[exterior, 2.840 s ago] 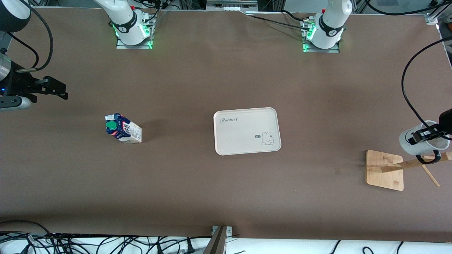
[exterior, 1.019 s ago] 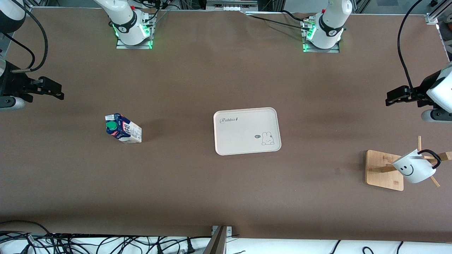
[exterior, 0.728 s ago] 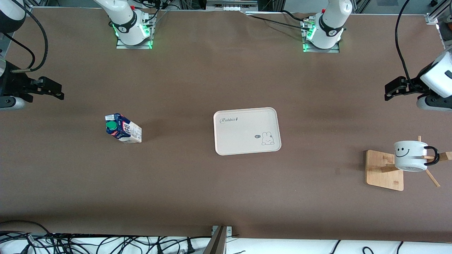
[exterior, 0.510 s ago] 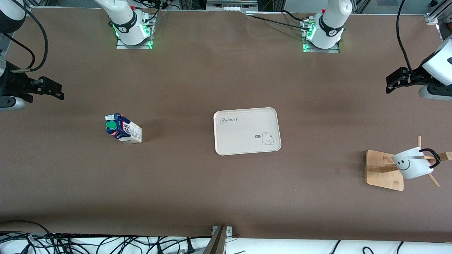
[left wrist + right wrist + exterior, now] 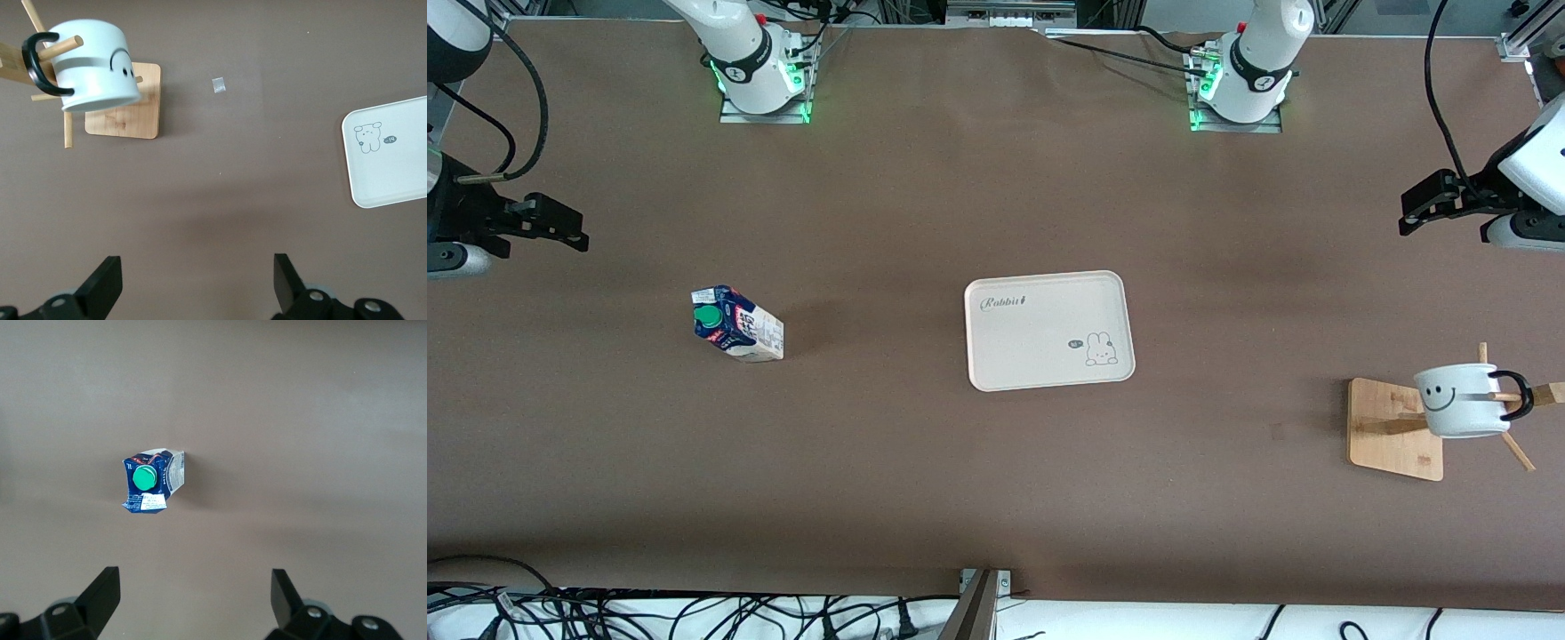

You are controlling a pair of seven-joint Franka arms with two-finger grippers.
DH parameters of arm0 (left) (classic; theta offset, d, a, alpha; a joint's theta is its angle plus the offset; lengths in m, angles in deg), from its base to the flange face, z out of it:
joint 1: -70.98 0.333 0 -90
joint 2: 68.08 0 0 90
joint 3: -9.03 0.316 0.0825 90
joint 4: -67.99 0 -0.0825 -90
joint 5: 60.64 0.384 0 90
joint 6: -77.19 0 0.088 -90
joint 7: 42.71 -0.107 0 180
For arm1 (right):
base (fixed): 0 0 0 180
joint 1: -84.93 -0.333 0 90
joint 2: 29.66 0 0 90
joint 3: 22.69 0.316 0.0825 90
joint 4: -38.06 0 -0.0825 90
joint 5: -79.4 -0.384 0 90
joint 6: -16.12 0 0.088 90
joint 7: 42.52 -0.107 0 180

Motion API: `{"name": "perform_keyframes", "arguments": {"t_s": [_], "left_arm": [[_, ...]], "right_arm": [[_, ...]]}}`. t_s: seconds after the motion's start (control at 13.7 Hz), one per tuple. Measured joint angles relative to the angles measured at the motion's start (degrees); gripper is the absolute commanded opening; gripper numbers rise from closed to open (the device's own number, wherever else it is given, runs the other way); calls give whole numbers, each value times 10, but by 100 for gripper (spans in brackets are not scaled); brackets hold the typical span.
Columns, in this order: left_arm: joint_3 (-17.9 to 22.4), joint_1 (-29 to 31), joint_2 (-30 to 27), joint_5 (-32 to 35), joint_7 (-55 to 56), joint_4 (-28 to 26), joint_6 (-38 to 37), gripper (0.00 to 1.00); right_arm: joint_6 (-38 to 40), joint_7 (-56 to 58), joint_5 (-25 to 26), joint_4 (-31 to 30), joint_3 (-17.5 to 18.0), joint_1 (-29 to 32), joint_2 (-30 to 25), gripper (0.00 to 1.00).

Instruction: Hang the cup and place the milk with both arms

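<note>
Both pairs of jaws stand wide apart with nothing between them. The left gripper (image 5: 1408,213) hangs in the air over bare table (image 5: 996,480) at the left arm's end, its two black fingers (image 5: 100,288) showing spread in the left wrist view, the brown surface visible in the gap. The right gripper (image 5: 578,233) hangs over bare table at the right arm's end, its fingers (image 5: 100,593) just as spread in the right wrist view. The cup (image 5: 1458,400) hangs by its black handle on a peg of the wooden rack (image 5: 1394,428), tilted on its side with the smiley face toward the front camera; it is free of the left gripper, and the rack's base lies nearer the front camera than that gripper's patch of table. The milk (image 5: 736,324) stands upright on the table toward the right arm's end, green cap up, well apart from the right gripper and untouched. Between milk and rack, at the middle of the table, lies the tray (image 5: 1040,302), cream-coloured with a small rabbit drawing, nothing on it.
</note>
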Motion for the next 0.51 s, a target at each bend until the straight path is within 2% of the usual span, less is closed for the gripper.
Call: {"name": "perform_keyframes", "arguments": {"t_s": [0.51], "left_arm": [[-7, 3, 0, 0, 2, 0, 1, 100]], "right_arm": [[0, 0, 0, 0, 0, 0, 0, 100]]}}
